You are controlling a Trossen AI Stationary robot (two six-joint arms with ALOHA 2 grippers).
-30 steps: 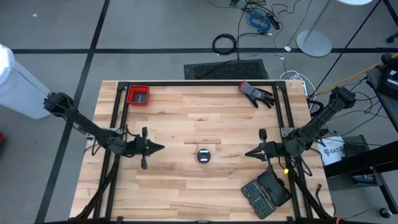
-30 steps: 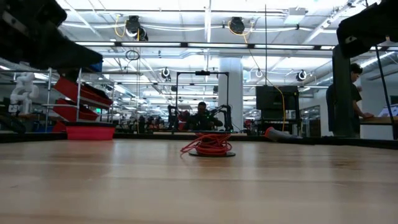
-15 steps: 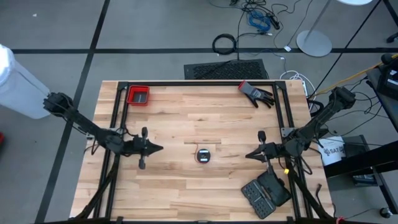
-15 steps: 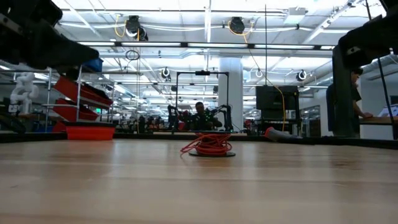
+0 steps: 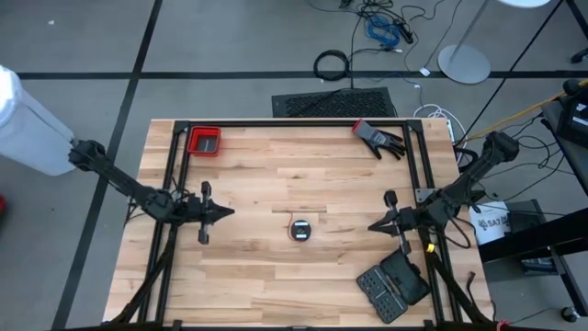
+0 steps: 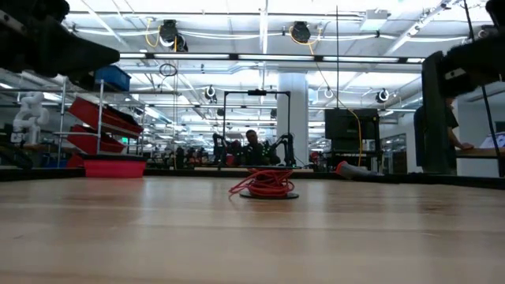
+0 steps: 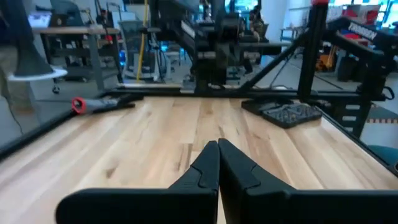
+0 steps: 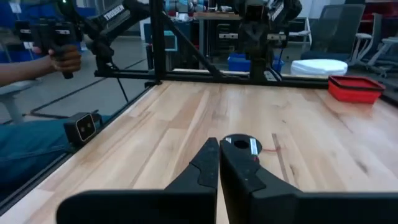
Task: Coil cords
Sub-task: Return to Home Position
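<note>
The red cord (image 6: 264, 184) lay wound in a loose heap on its small black disc (image 5: 300, 230). The disc sat on the table (image 5: 276, 276) between the two pincers and touched neither. The left pincer (image 5: 228, 212) pointed at it from one side. The right pincer (image 5: 371, 226) pointed at it from the other and stood a little nearer. Both pincers were closed on nothing, their fingertips meeting in each wrist view.

The coiling itself looked finished, with the cord gathered and set down, though in the low view a loop or two sagged past the disc's rim. By my judgement, all that was left was for the arms to draw back to rest.

Bare wood lay all around the disc, so either pincer had open room ahead of it. A dark studded block (image 5: 393, 283) lay close beside the right pincer, toward the table's edge, and was the nearest thing to brush in retreat. A red tray (image 5: 204, 141) sat well off from the left pincer in a corner. A black glove (image 5: 378, 138) lay well off from the right pincer by the same far edge. Black frame rails (image 5: 175, 175) ran along both sides under the arms. A person's hand (image 8: 62, 59) showed beyond the table's edge.
</note>
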